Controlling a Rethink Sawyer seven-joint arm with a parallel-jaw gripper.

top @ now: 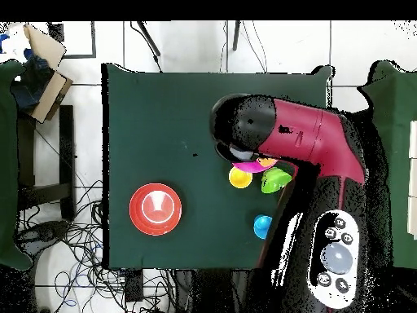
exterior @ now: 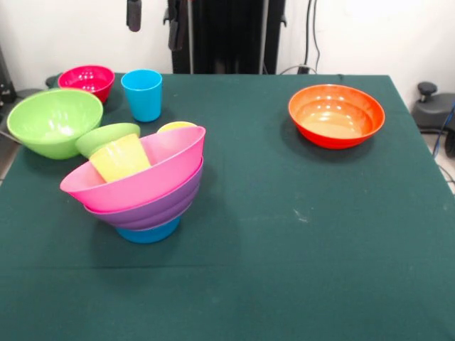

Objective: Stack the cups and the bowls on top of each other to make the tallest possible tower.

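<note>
The tower stands at the table's left in the front view: the mid blue bowl (exterior: pixel 149 231) at the bottom, the purple bowl (exterior: pixel 153 207) on it, and the big pink bowl (exterior: pixel 167 165) tilted on top. The pale yellow cup (exterior: pixel 121 158) lies tilted inside the pink bowl, with the small green bowl (exterior: pixel 106 136) leaning against its far rim. The orange-yellow cup (exterior: pixel 176 126) peeks out behind. Only a dark tip of my gripper (exterior: pixel 134 14) shows at the top edge, high above the tower. In the overhead view my arm (top: pixel 301 138) covers most of the tower.
The big lime green bowl (exterior: pixel 53 122) sits at the table's left edge. The small red bowl (exterior: pixel 87 79) and the sky blue cup (exterior: pixel 142 94) stand behind it. The orange bowl (exterior: pixel 335 115) stands alone at the far right and also shows in the overhead view (top: pixel 155 209).
</note>
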